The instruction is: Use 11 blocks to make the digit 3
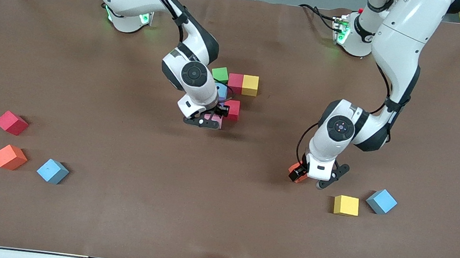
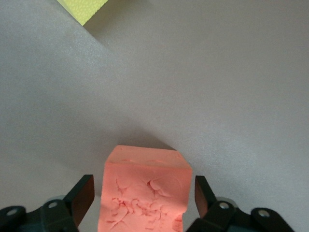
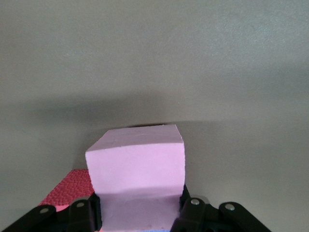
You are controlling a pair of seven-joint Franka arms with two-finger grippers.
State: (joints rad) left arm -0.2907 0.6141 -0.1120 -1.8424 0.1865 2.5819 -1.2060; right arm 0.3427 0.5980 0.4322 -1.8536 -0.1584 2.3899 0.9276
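Observation:
The digit 3 stands as a partial cluster mid-table: a green block (image 1: 220, 74), a red block (image 1: 235, 83) and a yellow block (image 1: 250, 85) in a row, a light blue block (image 1: 222, 90) and another red block (image 1: 232, 110) nearer the camera. My right gripper (image 1: 208, 122) is shut on a pink block (image 3: 137, 164), low at the cluster's near end beside that red block (image 3: 67, 191). My left gripper (image 1: 302, 175) is open around an orange block (image 2: 145, 188) on the table, with a small gap at each finger.
Loose blocks lie near the front: red (image 1: 11, 122), orange (image 1: 10, 156) and light blue (image 1: 52, 170) toward the right arm's end, yellow (image 1: 346, 205) and light blue (image 1: 381, 201) toward the left arm's end. The yellow one also shows in the left wrist view (image 2: 82, 7).

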